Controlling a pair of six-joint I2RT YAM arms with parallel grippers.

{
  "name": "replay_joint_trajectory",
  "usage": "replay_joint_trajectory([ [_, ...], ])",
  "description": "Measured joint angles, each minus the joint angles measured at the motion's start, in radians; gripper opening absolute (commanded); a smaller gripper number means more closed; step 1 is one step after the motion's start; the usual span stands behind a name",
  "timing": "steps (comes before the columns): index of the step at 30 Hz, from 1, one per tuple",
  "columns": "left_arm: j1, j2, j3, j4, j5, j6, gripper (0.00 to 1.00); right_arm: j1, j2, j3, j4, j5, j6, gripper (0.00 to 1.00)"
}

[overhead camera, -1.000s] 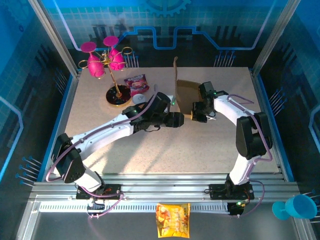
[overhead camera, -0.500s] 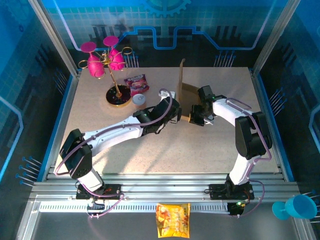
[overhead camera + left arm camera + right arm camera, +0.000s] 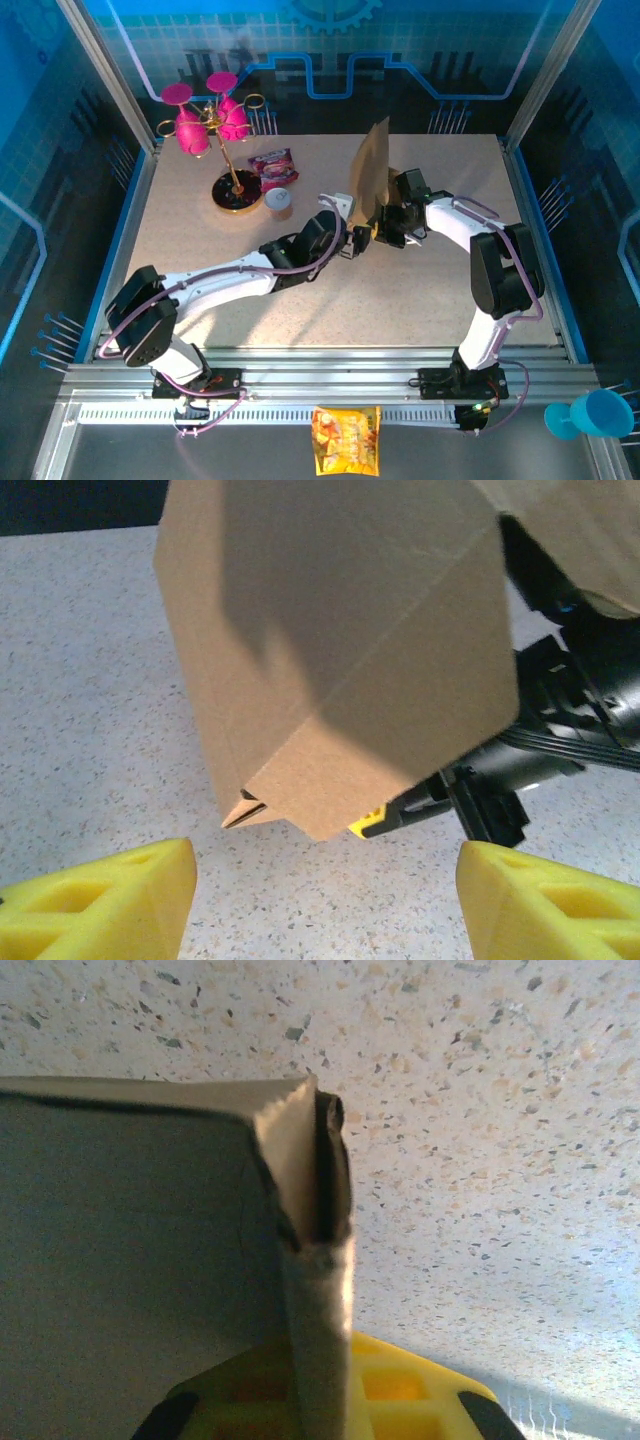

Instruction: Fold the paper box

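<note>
Where a second ago the plain brown cardboard paper box (image 3: 372, 168) was standing edge-on to the overhead camera as a thin strip, it is now leaning and turning a broader face upward. It is sitting tilted over the middle of the speckled beige tabletop (image 3: 250, 300), between the two arms. The left gripper (image 3: 325, 910) is facing the box's lower pointed corner (image 3: 340, 660), its yellow latticed fingers (image 3: 100, 900) spread apart on nothing. The right gripper (image 3: 387, 230) is pinching a doubled, matte cardboard edge (image 3: 318, 1260) against its yellow pad. Crisp score lines are crossing the smooth panel.
</note>
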Motion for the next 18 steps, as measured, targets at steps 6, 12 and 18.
replay_joint_trajectory([
  [6, -0.005, 0.002, -0.005, 0.112, 0.0, 0.102, 0.74, 0.0, 0.0, 0.0, 0.0, -0.01, 0.0, 0.0],
  [12, -0.044, 0.038, -0.005, 0.2, 0.0, 0.217, 0.78, -0.002, 0.0, 0.011, -0.014, -0.023, 0.0, 0.0],
  [18, -0.055, 0.139, 0.014, 0.226, -0.062, 0.312, 0.81, -0.007, -0.001, 0.017, -0.045, -0.023, -0.001, 0.0],
])
